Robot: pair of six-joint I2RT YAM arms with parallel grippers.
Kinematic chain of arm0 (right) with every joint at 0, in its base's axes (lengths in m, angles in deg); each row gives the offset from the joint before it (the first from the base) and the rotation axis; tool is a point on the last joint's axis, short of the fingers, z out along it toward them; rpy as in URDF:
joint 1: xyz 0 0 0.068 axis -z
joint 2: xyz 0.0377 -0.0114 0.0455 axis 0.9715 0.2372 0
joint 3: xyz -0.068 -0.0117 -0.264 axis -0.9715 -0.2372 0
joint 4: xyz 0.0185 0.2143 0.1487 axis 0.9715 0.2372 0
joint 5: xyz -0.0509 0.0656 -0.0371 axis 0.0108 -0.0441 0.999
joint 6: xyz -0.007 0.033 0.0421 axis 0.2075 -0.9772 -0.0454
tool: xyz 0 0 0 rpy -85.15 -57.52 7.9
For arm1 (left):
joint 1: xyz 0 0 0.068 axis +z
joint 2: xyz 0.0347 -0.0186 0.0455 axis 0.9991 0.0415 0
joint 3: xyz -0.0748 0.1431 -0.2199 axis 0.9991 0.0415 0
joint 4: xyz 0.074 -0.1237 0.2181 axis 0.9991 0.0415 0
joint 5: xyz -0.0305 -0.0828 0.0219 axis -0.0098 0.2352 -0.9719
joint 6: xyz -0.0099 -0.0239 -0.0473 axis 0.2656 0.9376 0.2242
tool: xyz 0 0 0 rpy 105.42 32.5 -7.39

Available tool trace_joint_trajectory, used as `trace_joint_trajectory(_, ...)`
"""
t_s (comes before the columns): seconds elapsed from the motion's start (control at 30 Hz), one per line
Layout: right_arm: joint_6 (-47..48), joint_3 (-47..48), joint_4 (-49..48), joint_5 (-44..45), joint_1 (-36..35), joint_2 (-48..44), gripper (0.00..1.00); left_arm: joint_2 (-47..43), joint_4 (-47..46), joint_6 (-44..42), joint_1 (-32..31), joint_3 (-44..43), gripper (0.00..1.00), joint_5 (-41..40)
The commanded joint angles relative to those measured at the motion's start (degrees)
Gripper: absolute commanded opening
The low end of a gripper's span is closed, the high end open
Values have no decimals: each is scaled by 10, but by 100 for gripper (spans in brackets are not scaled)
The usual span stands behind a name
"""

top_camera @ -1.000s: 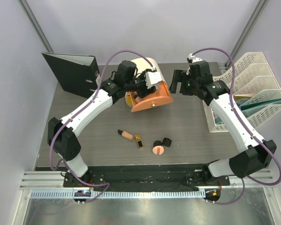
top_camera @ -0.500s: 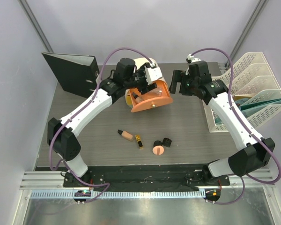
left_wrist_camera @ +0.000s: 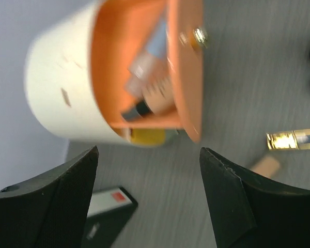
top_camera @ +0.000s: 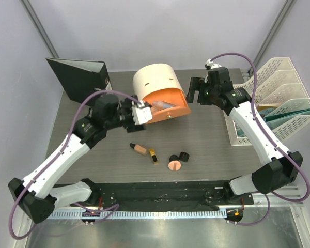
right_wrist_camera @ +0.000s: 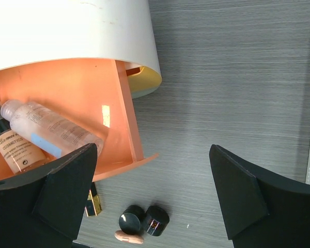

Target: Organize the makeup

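The cream-and-orange box [top_camera: 159,92] lies at the back with its orange drawer [right_wrist_camera: 125,111] pulled out. A clear tube [right_wrist_camera: 51,129] and a peach bottle [right_wrist_camera: 13,147] lie inside it. On the table nearer the front are another peach bottle [top_camera: 139,149], a black-gold lipstick [top_camera: 153,155], a pink compact [top_camera: 174,165] and two black jars [top_camera: 184,155]. My left gripper [top_camera: 141,114] hangs open and empty just left of the drawer front. The right gripper [top_camera: 196,92] is open and empty to the right of the box.
A black binder [top_camera: 80,80] stands at the back left corner. A white file rack [top_camera: 279,98] lines the right edge beside my right arm. Bare tabletop lies between the box and the loose makeup.
My left gripper has drawn back from over the drawer toward the near left, and its jaws have spread wider. The right arm has stayed still.
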Motion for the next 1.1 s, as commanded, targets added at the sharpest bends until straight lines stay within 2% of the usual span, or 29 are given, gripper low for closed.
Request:
trace_joint_trajectory(0.0,9,7,-22,-8,3,-1,95,-22,159,-78,7,86,79,-56)
trace_joint_trajectory(0.1,14,13,-22,-14,3,3,95,-31,197,-108,7,144,77,-40)
trace_joint_trajectory(0.17,16,17,-22,-13,3,7,95,-37,182,-104,7,186,78,-34)
trace_joint_trajectory(0.4,20,23,-22,-13,5,11,95,-20,-3,-18,7,266,80,28)
trace_joint_trajectory(0.6,13,14,-22,-13,4,3,95,44,-85,-6,7,263,81,60)
trace_joint_trajectory(0.83,12,2,-20,-13,5,-11,95,124,-103,-16,7,246,80,95)
trace_joint_trajectory(1.07,11,-3,-17,-9,7,-18,95,159,-131,-6,5,250,78,117)
